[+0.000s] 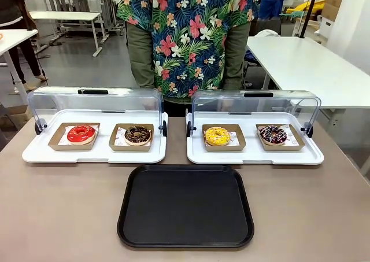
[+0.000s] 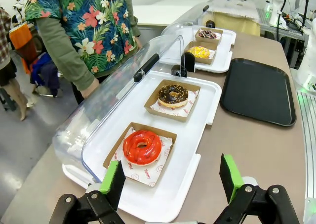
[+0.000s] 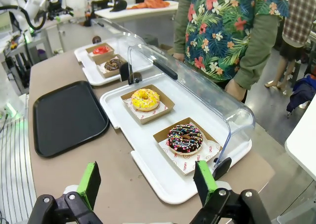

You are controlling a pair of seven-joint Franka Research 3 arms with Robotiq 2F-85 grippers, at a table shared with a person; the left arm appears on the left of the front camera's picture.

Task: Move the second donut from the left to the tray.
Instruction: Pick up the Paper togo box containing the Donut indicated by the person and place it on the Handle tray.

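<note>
The desk [image 1: 58, 216] carries four donuts: one red-glazed donut [image 1: 81, 134], one sprinkled chocolate donut [image 1: 137, 135], one yellow donut [image 1: 217, 136] and one drizzled dark donut [image 1: 273, 135], each in one of four brown cardboard trays [image 1: 56, 141]. There are two white trays with clear lids, the left white tray [image 1: 34, 155] and the right white tray [image 1: 312, 157], and one black tray [image 1: 185, 207]. One person [image 1: 185, 36] is there, and two grippers, the left gripper [image 2: 173, 177] and the right gripper [image 3: 147, 179].
</note>
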